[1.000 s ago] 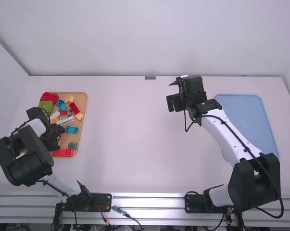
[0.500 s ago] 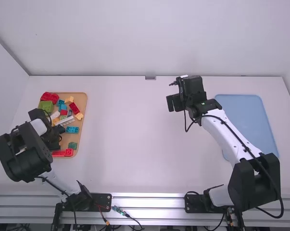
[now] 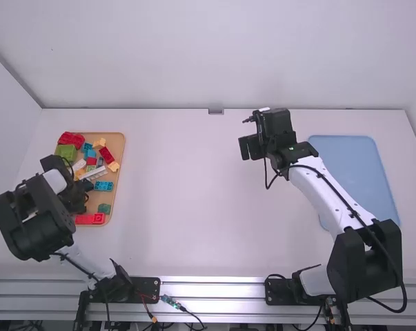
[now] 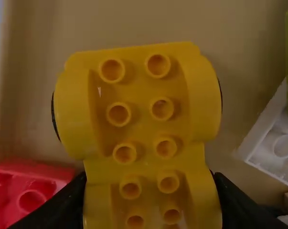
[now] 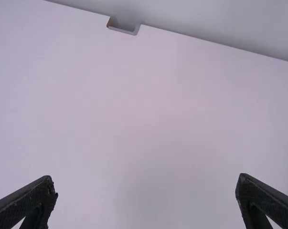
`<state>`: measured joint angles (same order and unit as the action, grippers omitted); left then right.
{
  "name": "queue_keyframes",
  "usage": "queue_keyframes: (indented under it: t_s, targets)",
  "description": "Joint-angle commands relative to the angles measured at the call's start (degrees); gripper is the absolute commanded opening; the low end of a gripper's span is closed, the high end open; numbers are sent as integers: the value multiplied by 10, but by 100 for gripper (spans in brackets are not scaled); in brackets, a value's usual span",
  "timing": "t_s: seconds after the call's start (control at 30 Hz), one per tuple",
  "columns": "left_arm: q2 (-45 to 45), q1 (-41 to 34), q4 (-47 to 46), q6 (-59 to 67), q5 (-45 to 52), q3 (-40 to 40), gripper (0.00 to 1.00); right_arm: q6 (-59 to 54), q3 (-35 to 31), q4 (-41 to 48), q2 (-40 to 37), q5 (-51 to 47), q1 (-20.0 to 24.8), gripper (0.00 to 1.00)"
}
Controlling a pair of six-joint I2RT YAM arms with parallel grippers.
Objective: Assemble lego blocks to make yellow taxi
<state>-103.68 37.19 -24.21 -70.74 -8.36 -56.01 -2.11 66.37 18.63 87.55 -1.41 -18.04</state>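
Left hand (image 3: 78,198) was clamped on the yellow wheeled base (image 4: 151,114) at the tan tray (image 3: 116,141), red brick (image 4: 34,193) and white brick (image 4: 277,145) near it. Right hand (image 3: 250,147) hung, fingers apart, over white surface (image 3: 194,207); blue mat (image 3: 352,165) farther right.

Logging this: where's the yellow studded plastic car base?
Left wrist view: the yellow base sits in the left gripper, over the left-side tan tray, near a red block and white block.
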Motion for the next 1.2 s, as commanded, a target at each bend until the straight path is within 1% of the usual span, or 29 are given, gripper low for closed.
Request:
queue_keyframes:
  t_s: [0.0,0.03,0.13,0.17,0.23,0.27,0.3,0.43,0.53,0.6,0.7,0.77,0.83,0.87,0.9,0.93,0.97,1.0,1.07,1.1,1.17]
  targets:
    - [-16,4,-29,-4,-3,-13,46,-1,14,2,5,0,0,99]
    - [-15,6,-44,-4,-5,-25,45,-1,14,2,5,0,0,99]
    - [-14,2,-92,4,-19,-69,29,-1,14,1,5,0,0,99]
    - [-14,2,-96,8,-20,-74,27,-1,14,1,5,0,0,99]
    - [-14,2,-108,40,-22,-101,9,-1,14,1,5,0,0,99]
    - [-14,2,-114,62,-21,-118,2,-1,14,0,5,0,0,99]
    - [-14,2,-114,62,-21,-118,2,-1,14,0,5,0,0,99]
    - [-14,2,-161,101,-17,-182,2,-1,14,-2,5,0,0,99]
    - [-12,-3,-186,125,-14,-210,2,-1,14,-7,5,1,0,99]
    - [-8,-13,-190,146,-16,-217,1,-1,14,-11,5,1,0,99]
    - [7,-54,-178,203,-25,-212,2,1,14,-13,5,0,0,99]
    - [26,-85,-169,203,-51,-193,1,1,14,-13,5,0,0,99]
    - [65,-137,-141,204,-78,-150,1,1,14,-13,5,0,0,99]
    - [92,-169,-112,233,-75,-124,1,1,14,-13,5,0,0,99]
    - [99,-178,-102,246,-71,-116,1,1,14,-13,5,0,0,99]
    - [141,-227,-49,319,-36,-77,1,1,14,-12,5,0,0,99]
    - [152,-242,-33,346,-23,-66,1,1,14,-12,5,0,0,99]
    - [185,-283,1,417,14,-37,1,1,14,-11,5,0,0,99]
    - [213,-321,25,472,42,-11,2,1,14,-11,5,0,0,99]
    - [234,-360,43,532,66,14,2,1,14,-11,5,0,0,99]
    - [254,-405,52,582,92,44,2,1,14,-11,5,-2,1,99]
